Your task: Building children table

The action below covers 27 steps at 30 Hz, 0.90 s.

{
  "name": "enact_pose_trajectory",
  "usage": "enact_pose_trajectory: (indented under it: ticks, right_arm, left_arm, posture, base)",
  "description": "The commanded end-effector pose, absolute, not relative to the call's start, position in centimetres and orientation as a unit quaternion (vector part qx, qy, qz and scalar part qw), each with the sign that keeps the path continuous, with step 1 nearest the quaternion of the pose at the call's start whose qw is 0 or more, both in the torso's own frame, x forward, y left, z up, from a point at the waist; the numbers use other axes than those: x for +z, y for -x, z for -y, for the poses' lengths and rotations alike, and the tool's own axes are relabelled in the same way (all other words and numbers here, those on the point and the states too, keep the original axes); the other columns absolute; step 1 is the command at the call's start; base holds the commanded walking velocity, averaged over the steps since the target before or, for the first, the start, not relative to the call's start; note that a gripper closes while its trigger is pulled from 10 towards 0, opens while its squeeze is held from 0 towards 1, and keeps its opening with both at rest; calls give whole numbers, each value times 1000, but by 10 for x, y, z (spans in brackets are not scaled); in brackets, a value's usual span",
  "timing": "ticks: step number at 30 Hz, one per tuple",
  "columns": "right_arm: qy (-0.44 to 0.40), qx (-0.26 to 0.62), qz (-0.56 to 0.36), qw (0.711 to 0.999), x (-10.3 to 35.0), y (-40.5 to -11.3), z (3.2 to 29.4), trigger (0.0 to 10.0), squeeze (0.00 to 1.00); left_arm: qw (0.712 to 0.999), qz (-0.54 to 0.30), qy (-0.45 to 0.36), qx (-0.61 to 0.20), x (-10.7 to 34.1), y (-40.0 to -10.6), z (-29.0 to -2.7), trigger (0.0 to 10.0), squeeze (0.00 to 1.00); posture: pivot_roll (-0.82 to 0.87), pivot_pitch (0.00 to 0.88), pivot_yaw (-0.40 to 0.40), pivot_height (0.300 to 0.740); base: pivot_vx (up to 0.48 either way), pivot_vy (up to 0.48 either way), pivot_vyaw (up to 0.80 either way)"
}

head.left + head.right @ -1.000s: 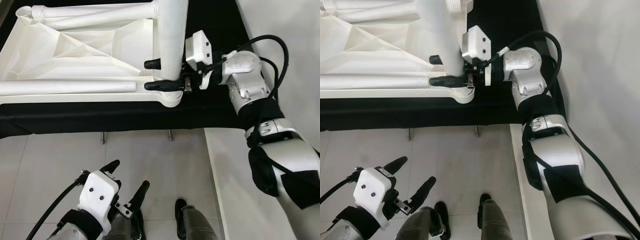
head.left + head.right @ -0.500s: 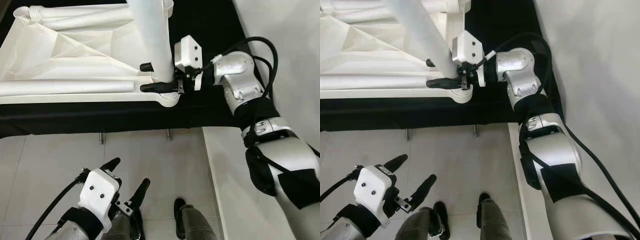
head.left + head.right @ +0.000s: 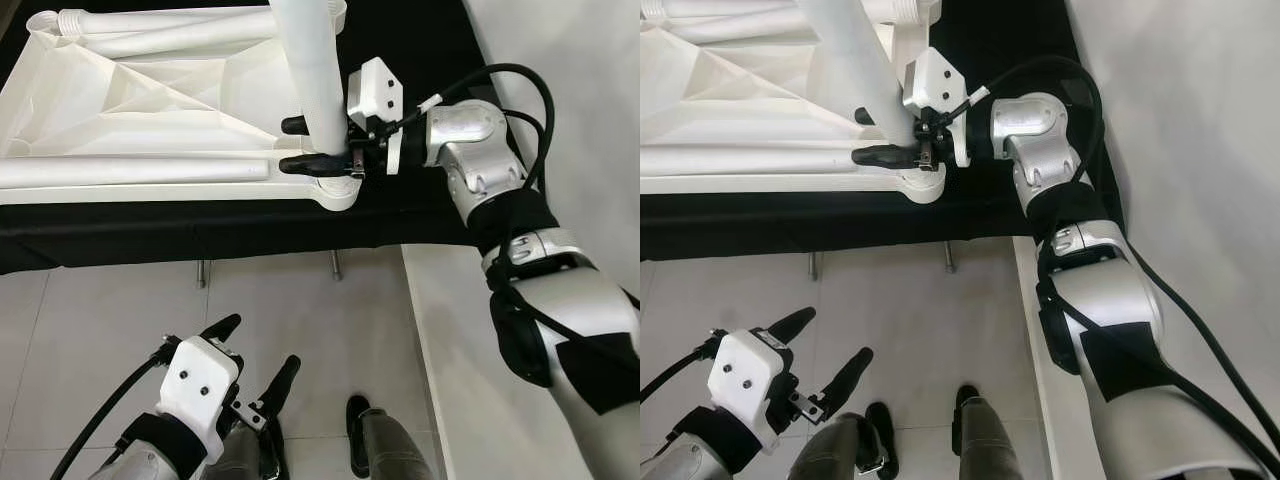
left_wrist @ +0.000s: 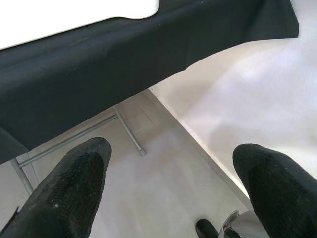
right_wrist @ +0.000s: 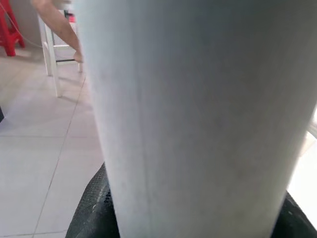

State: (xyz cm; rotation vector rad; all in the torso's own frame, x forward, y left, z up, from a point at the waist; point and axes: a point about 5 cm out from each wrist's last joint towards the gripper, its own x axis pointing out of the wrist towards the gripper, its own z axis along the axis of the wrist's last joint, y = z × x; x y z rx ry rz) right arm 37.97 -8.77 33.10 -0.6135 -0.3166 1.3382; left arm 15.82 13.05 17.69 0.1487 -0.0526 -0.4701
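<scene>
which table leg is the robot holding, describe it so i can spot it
On the black-covered bench lies the upside-down white tabletop. At its near right corner one white leg stands upright, clamped by the right claw; the other legs lie flat.

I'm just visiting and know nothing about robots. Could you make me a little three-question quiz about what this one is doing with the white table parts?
1. True or false: the right gripper is closed around the upright table leg.
2. Where does the left gripper hang? A) over the tabletop B) low, above the floor tiles C) on a loose leg
3. Fill in: the upside-down white tabletop lies on a bench covered with a ____ cloth.

Key:
1. True. Its black fingers sit on either side of the leg, near the corner socket.
2. B. It is open and holds nothing.
3. Black.
</scene>
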Motion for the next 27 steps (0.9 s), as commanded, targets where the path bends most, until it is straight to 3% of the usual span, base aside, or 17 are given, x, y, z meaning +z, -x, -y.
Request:
enact_pose_trajectory:
  ticks: [1,4,5,7,8,10,11,12,13,16,17,20,27]
  right_arm:
    - [271,615,108,732,316,-382,85,10000,0]
    - [271,615,108,732,316,-382,85,10000,0]
    - [256,594,100,756,315,-387,84,10000,0]
    - [256,594,100,756,315,-387,84,10000,0]
    - [222,542,87,806,314,-395,83,10000,0]
    - [222,542,87,806,314,-395,83,10000,0]
    - [177,482,68,855,309,-404,84,10000,0]
    - [177,482,68,855,309,-404,84,10000,0]
    - [150,438,49,885,300,-409,86,10000,0]
    - [150,438,49,885,300,-409,86,10000,0]
    - [127,409,34,903,291,-412,88,10000,0]
    - [106,379,24,919,279,-414,90,10000,0]
    - [82,332,47,939,277,-416,96,10000,0]
  left_arm:
    - [971,7,-65,-230,171,-156,-131,10000,0]
    - [971,7,-65,-230,171,-156,-131,10000,0]
    - [971,7,-65,-230,172,-156,-131,10000,0]
    - [971,7,-65,-230,172,-156,-131,10000,0]
    - [971,7,-64,-230,172,-156,-131,10000,0]
    - [971,7,-64,-230,172,-156,-131,10000,0]
    - [971,7,-64,-230,172,-156,-131,10000,0]
    - [971,7,-64,-230,172,-156,-131,10000,0]
    - [971,6,-63,-230,171,-156,-131,10000,0]
    - [971,6,-63,-230,171,-156,-131,10000,0]
    - [971,6,-62,-230,171,-155,-131,10000,0]
    - [971,4,-61,-230,171,-155,-131,10000,0]
    - [971,3,-61,-231,170,-155,-131,10000,0]
  posture:
    - [-63,397,-6,740]
    - [-63,397,-6,740]
    - [-64,396,-8,740]
    - [-64,396,-8,740]
    - [-65,396,-7,740]
    - [-65,396,-7,740]
    - [-67,395,-7,740]
    - [-67,395,-7,740]
    - [-68,394,-5,740]
    - [-68,394,-5,740]
    - [-67,393,-3,740]
    - [-72,386,0,740]
    - [-75,380,-6,740]
  base:
    - [0,0,0]
    - [0,0,0]
    - [0,0,0]
    - [0,0,0]
    - [0,0,0]
    - [0,0,0]
    - [0,0,0]
    - [0,0,0]
    - [0,0,0]
    - [0,0,0]
    - [0,0,0]
    - [0,0,0]
    - [0,0,0]
